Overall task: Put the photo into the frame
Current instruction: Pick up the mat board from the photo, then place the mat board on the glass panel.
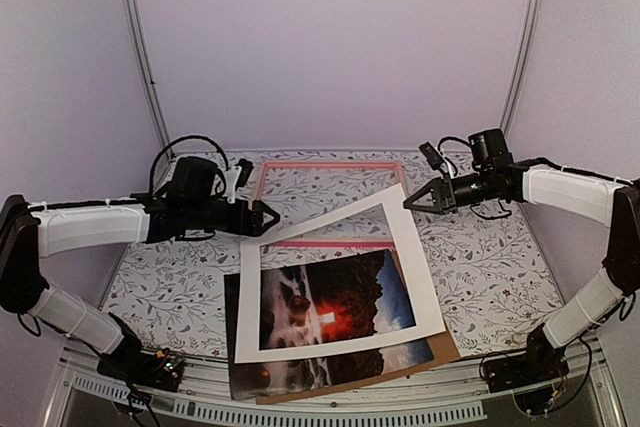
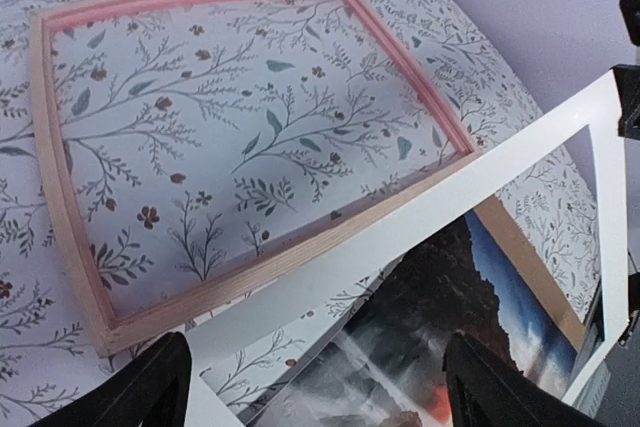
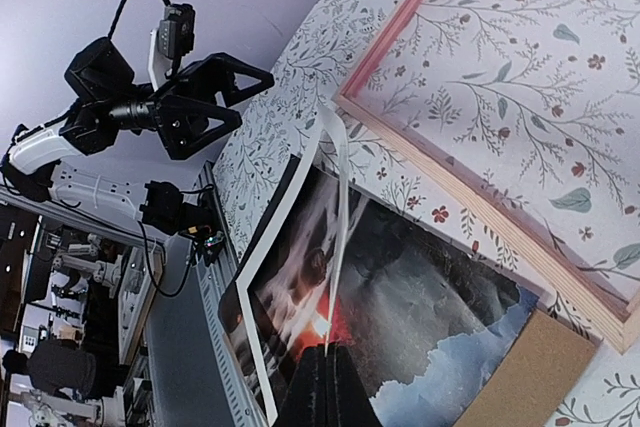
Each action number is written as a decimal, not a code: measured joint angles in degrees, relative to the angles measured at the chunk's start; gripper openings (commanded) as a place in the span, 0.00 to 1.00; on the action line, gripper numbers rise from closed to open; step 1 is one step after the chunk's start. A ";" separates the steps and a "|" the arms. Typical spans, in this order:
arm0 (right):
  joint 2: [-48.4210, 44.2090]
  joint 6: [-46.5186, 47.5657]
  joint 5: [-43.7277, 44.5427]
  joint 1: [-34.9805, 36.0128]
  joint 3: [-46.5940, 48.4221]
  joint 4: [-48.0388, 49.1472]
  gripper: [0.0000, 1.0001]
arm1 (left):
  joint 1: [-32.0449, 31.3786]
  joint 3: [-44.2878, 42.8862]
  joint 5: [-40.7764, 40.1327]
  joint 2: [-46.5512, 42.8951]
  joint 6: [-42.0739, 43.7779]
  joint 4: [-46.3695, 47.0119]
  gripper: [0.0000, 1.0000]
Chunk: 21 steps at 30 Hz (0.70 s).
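The photo [image 1: 330, 312] lies flat at the table's near middle on a brown backing board [image 1: 443, 349]. It is a dark print of rocks and water with a red glow. A white mat [image 1: 330, 345] lies tilted over it, its far right corner raised. My right gripper [image 1: 408, 203] is shut on that raised corner, and in the right wrist view the mat [image 3: 342, 197] runs edge-on from its tips [image 3: 330, 359]. The pink frame [image 1: 330, 164] lies flat behind, partly under the mat. My left gripper [image 1: 272, 217] hovers open by the frame's left rail [image 2: 250, 282], holding nothing.
The floral tablecloth [image 1: 490, 267] covers the table. The table's metal front edge [image 1: 330, 407] runs just below the photo. Purple walls close in the back and sides. The left arm [image 3: 170, 97] shows in the right wrist view beyond the mat.
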<state>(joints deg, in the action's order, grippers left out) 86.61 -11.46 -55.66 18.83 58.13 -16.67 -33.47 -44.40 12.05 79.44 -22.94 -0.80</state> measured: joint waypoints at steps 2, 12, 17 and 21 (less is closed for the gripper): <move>0.00 1.01 -0.63 0.31 2.36 -0.50 0.00 | 0.00 -2.05 0.26 -0.42 1.44 0.11 0.90; 3.87 3.21 -0.52 0.00 18.18 -1.70 0.00 | 0.04 -6.62 -10.80 -1.09 2.51 -3.34 0.91; 12.55 -0.52 1.22 -1.97 24.90 -1.05 0.00 | 0.20 -7.41 -15.87 -1.09 1.55 -6.29 0.91; 20.68 -4.22 3.21 -4.15 29.79 -1.16 0.00 | 0.28 -7.96 -18.53 -1.09 1.25 -7.87 0.92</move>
<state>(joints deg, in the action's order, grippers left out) 107.28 -15.68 -52.45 14.68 87.92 -17.82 -33.19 -52.36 -6.48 78.35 -21.69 -8.67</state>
